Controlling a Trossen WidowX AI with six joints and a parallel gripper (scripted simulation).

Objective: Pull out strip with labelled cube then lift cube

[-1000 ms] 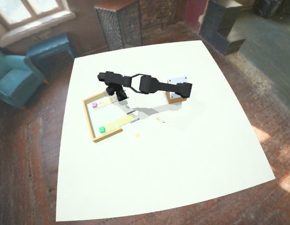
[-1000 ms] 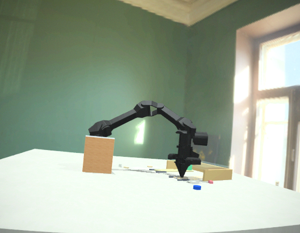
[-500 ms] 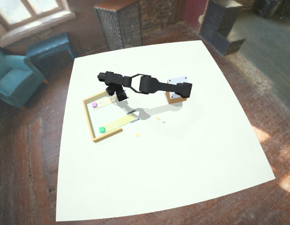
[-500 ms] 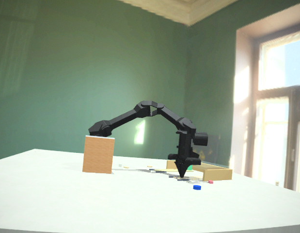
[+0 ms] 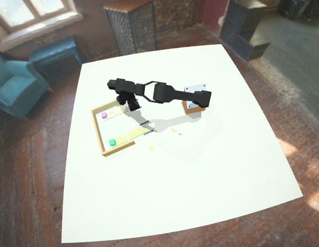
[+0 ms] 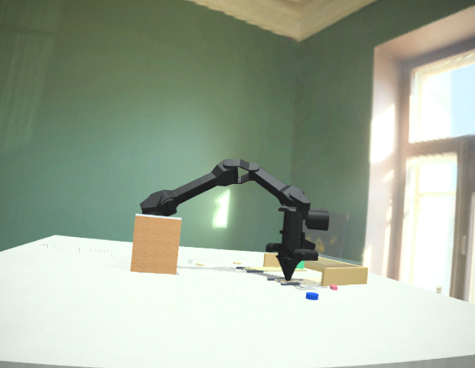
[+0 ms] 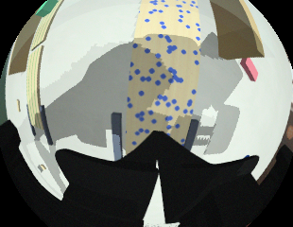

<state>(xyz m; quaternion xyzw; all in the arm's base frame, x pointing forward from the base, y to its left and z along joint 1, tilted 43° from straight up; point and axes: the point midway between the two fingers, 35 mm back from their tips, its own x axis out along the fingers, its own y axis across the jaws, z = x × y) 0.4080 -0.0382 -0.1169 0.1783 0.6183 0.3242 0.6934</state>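
One view, the exterior, shows the blue disc (image 6: 311, 296) whole, beside the closed claw (image 5: 134, 108) (image 6: 288, 278) (image 7: 157, 135).

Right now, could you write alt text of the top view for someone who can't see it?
A black robot arm reaches across a white table, its end effector over the near end of a dotted strip that carries a purple cube. A green cube sits on a striped strip with a gap across it; a three-sided wooden frame borders both.
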